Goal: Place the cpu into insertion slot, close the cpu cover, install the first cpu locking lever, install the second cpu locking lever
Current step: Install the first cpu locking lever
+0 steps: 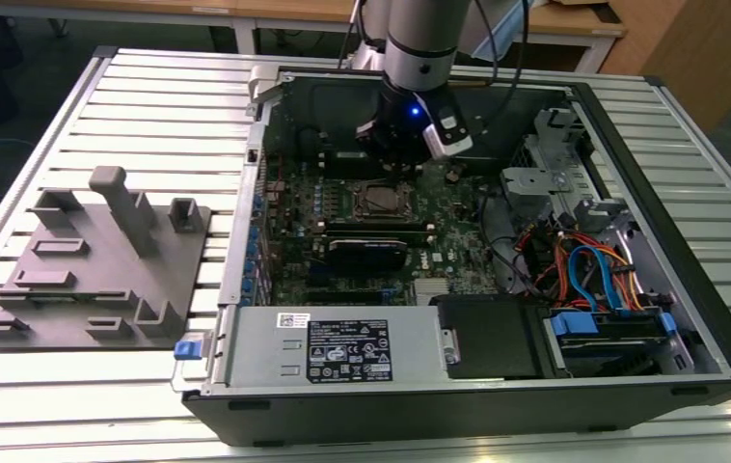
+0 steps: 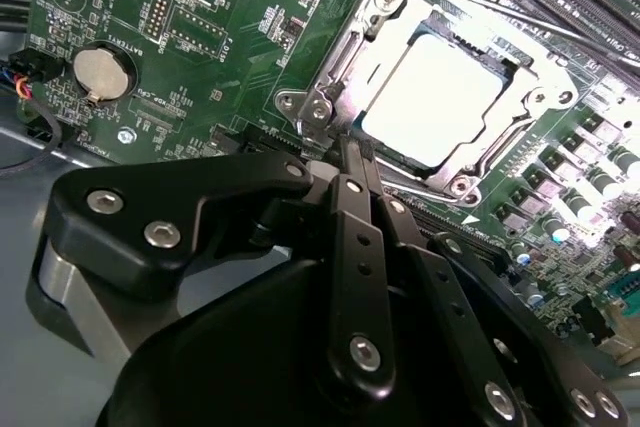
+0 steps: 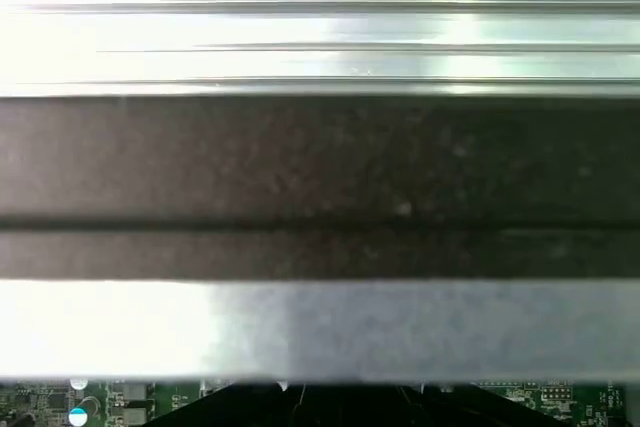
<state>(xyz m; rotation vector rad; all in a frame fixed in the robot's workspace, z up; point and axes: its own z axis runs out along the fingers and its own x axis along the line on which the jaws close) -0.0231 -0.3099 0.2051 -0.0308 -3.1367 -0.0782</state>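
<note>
1. Ribbed light-metal table (image 1: pixel 108 77) carries an open black desktop computer case (image 1: pixel 713 318), with a grey moulded fixture tray (image 1: pixel 95 270) lying well off to the exterior view's left of the arm.
2. End effector (image 2: pixel 352 152): black, two-fingered, hanging inside the case over the green motherboard (image 2: pixel 200 57). In the second wrist view the fingers (image 2: pixel 345 207) lie pressed together with no gap and nothing between them, so closed and empty.
3. Small flat square cpu with a silver-grey metal top (image 2: pixel 440 97) is seated in the square black insertion slot (image 2: pixel 400 162), just ahead of the fingertips. In the exterior view it sits just below the end effector (image 1: pixel 398 154).
4. Thin square silver metal cpu cover (image 2: pixel 345 57) lies flat around the chip, its window showing the bright lid.
5. Fingertips are at the cover's near edge by the hinge screws; contact cannot be told. Levers not clearly separable from the frame.
6. Round silver coin cell battery (image 2: pixel 103 72) sits well off to one side of the fingers.
7. Handling judgement: chip is light, rigid and fragile underneath; take it by the edges only. Cover is thin springy steel; push on the frame, not the window.
</note>
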